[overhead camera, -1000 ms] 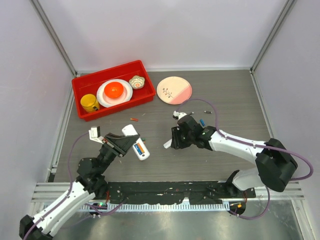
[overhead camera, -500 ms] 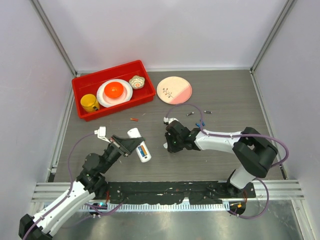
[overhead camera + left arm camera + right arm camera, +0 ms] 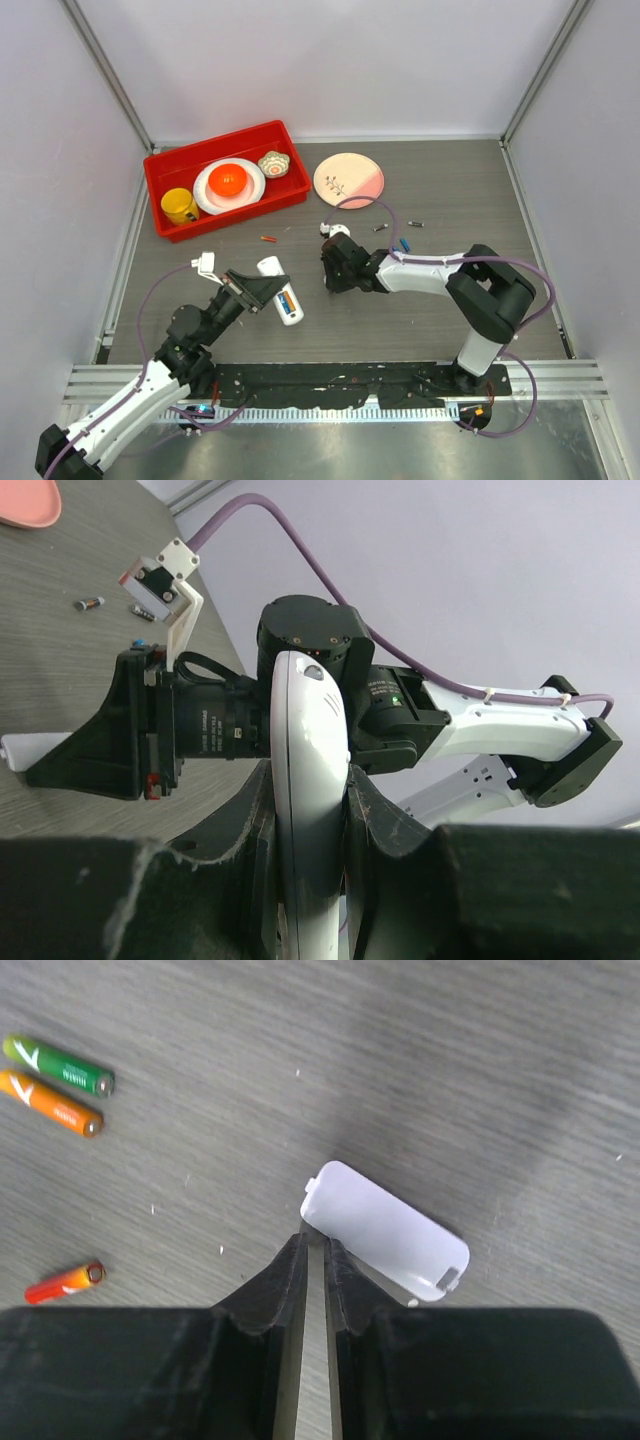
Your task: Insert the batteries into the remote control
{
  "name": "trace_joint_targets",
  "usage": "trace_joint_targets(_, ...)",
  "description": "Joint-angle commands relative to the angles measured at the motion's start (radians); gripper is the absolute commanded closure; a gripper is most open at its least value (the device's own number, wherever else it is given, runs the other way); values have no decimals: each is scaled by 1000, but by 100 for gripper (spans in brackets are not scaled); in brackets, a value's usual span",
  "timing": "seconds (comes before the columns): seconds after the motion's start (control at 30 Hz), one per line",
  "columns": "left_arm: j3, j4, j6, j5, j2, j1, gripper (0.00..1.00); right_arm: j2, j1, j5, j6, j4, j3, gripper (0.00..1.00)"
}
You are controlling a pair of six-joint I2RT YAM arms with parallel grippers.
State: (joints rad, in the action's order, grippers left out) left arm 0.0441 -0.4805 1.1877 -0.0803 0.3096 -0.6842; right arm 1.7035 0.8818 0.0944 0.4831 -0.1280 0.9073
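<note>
My left gripper is shut on the white remote control, which it holds off the table with its back up; blue and orange cells show in the bay. In the left wrist view the remote stands edge-on between the fingers. My right gripper is shut and empty, low over the table. In the right wrist view its tips sit at the near corner of the loose white cover, which lies flat. A green battery, an orange battery and a red-orange battery lie to the left.
A red bin at the back left holds a yellow mug, a plate and a bowl. A pink plate lies behind the right gripper. Loose batteries lie on the table, one orange-red and one blue.
My right gripper has moved left and slightly back, closer to the remote, and now covers the white cover in the top view. My left gripper has shifted the remote down and slightly right.
</note>
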Motion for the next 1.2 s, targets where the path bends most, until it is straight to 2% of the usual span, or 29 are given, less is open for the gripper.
trace_joint_targets(0.0,17,-55,-25,7,2,5,100,62,-33,61,20,-13,30,82)
trace_joint_targets(0.1,19,-72,-30,8,29,5,100,67,-40,33,-7,5,47,73)
trace_joint_targets(0.13,20,-78,-30,8,37,5,100,56,-38,-28,-47,25,47,63)
trace_joint_targets(0.23,23,-113,-34,4,74,5,100,4,-35,-169,-124,50,41,46)
trace_joint_targets(0.33,25,-150,-34,-13,111,5,100,-56,-35,-159,-146,32,25,39)
trace_joint_targets(0.43,27,-175,-33,-29,131,5,100,-134,-35,-118,-167,-8,27,37)
trace_joint_targets(0.5,25,-179,-33,-30,137,5,100,-175,-38,-32,-182,-33,34,37)
trace_joint_targets(0.6,22,-187,-30,-26,138,5,100,-173,-60,48,-193,-87,45,37)
trace_joint_targets(0.8,19,-190,-25,-36,135,5,100,-55,-79,44,-212,-150,97,37)
trace_joint_targets(1.17,19,-162,-27,-39,102,5,100,36,-92,8,-232,-157,131,37)
